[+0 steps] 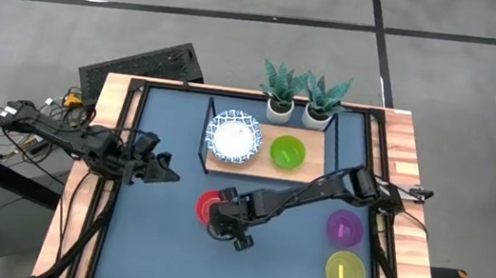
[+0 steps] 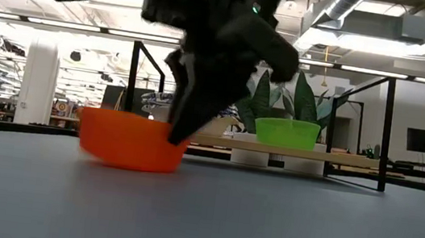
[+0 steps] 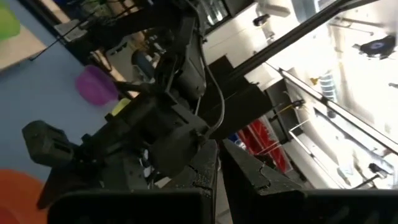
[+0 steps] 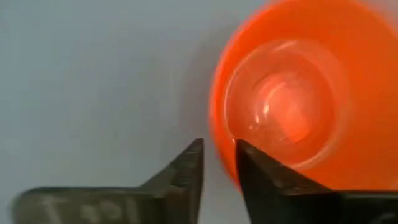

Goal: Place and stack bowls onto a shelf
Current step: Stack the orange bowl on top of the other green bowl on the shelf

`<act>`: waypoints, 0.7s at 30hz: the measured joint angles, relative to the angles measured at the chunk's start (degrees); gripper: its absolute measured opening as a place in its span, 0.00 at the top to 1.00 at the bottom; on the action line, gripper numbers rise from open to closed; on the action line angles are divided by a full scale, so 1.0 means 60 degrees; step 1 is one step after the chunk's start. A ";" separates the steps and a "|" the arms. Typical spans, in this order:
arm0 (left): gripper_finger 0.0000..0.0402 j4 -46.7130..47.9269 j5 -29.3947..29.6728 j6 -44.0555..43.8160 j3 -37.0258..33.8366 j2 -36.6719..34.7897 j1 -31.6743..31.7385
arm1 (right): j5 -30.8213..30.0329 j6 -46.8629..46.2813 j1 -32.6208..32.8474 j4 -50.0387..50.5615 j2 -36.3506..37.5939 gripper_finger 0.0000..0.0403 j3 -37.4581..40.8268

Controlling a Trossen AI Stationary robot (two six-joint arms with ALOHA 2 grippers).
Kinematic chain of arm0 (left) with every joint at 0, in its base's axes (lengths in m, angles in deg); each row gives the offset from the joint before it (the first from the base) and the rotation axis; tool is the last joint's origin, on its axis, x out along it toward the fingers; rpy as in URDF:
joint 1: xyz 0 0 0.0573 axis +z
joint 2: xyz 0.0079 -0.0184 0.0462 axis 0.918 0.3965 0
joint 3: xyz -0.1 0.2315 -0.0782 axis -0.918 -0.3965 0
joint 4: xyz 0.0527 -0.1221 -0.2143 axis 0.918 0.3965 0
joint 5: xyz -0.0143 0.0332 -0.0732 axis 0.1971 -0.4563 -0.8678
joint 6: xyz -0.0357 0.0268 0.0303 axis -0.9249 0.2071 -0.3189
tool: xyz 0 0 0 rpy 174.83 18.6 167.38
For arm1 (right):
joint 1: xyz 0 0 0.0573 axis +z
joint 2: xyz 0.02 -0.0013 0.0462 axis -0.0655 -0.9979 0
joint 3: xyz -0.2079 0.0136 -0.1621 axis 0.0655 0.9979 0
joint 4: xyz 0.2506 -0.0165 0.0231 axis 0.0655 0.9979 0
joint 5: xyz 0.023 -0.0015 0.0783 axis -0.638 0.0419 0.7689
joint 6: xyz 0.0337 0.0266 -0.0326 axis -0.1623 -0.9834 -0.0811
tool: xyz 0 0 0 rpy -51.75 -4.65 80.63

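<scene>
Closest to the low camera sits the red bowl [image 2: 132, 140], upright on the dark-blue counter [image 2: 265, 223], with the right end effector [image 2: 182, 123] reaching down at its 3 o'clock side. In the right wrist view the two dark fingers [image 4: 186, 168] stand with only a narrow gap between them, set at the bowl's rim and holding nothing. From overhead, the red bowl lies near the counter's centre, and at 12 o'clock from it the shelf [image 1: 313, 170] carries a white bowl with a blue patterned rim [image 1: 234, 137] beside a green bowl [image 1: 287, 152]. A purple bowl [image 1: 345, 227] and a yellow bowl [image 1: 345, 272] rest apart toward 4 o'clock. At 9 o'clock the left end effector [image 1: 165, 168] hangs above the counter, its fingers nearly closed, empty.
</scene>
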 joint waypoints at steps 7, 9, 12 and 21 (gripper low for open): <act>0.98 0.0335 0.0000 -0.0020 0.0000 0.0003 0.0000 | 0.0006 -0.0129 -0.0034 0.0289 0.0150 0.95 0.0002; 0.98 0.0318 0.0026 -0.0029 0.0000 0.0000 0.0000 | 0.0063 -0.0396 -0.0024 0.0345 0.0341 0.95 0.0004; 0.98 0.0327 0.0103 -0.0026 0.0000 0.0003 0.0000 | 0.0399 -0.0738 -0.0021 0.0464 0.0862 0.95 0.0004; 0.98 0.0352 0.0219 0.0109 0.0000 0.0000 0.0004 | -0.0278 -0.2564 -0.0003 0.1330 0.3386 0.95 0.0004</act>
